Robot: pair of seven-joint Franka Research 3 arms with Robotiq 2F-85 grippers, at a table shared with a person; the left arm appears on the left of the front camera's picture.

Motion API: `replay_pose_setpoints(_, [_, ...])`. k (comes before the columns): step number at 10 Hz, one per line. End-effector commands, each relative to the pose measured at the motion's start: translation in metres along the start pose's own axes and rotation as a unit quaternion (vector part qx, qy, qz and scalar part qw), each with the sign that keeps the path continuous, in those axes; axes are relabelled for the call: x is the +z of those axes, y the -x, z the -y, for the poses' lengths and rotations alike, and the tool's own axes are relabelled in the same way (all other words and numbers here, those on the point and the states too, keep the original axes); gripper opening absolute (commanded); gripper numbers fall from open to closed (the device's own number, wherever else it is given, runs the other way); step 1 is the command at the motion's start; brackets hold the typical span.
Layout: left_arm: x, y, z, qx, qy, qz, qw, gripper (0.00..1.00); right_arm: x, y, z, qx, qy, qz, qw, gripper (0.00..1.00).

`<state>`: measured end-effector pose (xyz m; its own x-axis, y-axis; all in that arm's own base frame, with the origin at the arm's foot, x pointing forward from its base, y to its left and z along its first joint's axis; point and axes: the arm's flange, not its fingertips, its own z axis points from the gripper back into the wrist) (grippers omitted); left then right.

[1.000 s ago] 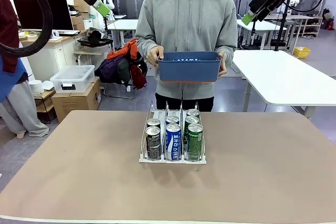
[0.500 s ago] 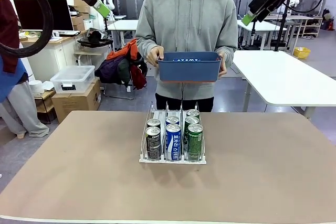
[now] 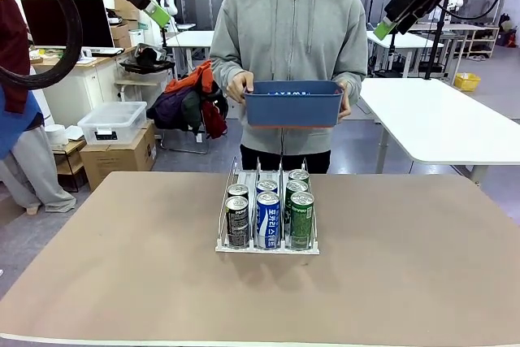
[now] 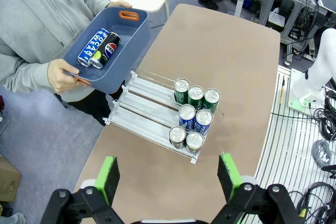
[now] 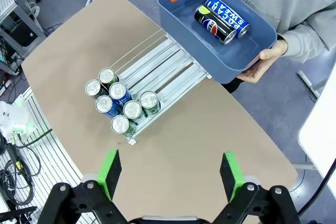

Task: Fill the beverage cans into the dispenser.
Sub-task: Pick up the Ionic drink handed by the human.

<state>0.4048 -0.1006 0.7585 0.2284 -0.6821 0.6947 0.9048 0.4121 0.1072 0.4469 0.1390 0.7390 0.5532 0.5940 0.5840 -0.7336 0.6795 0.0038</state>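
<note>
Aluminium cans [image 3: 267,219]: seven upright, 6 o'clock end of dispenser [image 4: 144,109], table [image 3: 422,266] centre.
Bin load: Pocari Sweat can [image 5: 227,12] and Pepsi can [image 5: 214,24] lying in blue bin [image 3: 292,110], 12 o'clock, held by person [image 3: 292,22].
Handling: probably rigid, slick, dentable; best pinched mid-body.
Left gripper [image 4: 169,174]: jaws wide, empty, high at 10 o'clock.
Right gripper [image 5: 171,172]: likewise, 2 o'clock.

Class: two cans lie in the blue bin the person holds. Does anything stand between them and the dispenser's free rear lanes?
Only the bin's own wall, which rings the Pocari Sweat can and the Pepsi can. The bin is open on top, and the dispenser's rear lane ends are bare.
</note>
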Motion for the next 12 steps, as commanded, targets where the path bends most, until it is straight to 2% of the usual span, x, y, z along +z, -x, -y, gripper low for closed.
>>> replay_pose_setpoints(1, [-0.0001, 0.0017, 0.0018, 0.006, 0.010, 0.006, 1.000, 1.00, 0.0016, 0.0009, -0.0007, 0.000, -0.003, -0.003, 1.000, 1.00])
replay_pose_setpoints(12, [-0.0001, 0.0017, 0.0018, 0.006, 0.010, 0.006, 1.000, 1.00, 0.0016, 0.0009, -0.0007, 0.000, -0.003, -0.003, 1.000, 1.00])
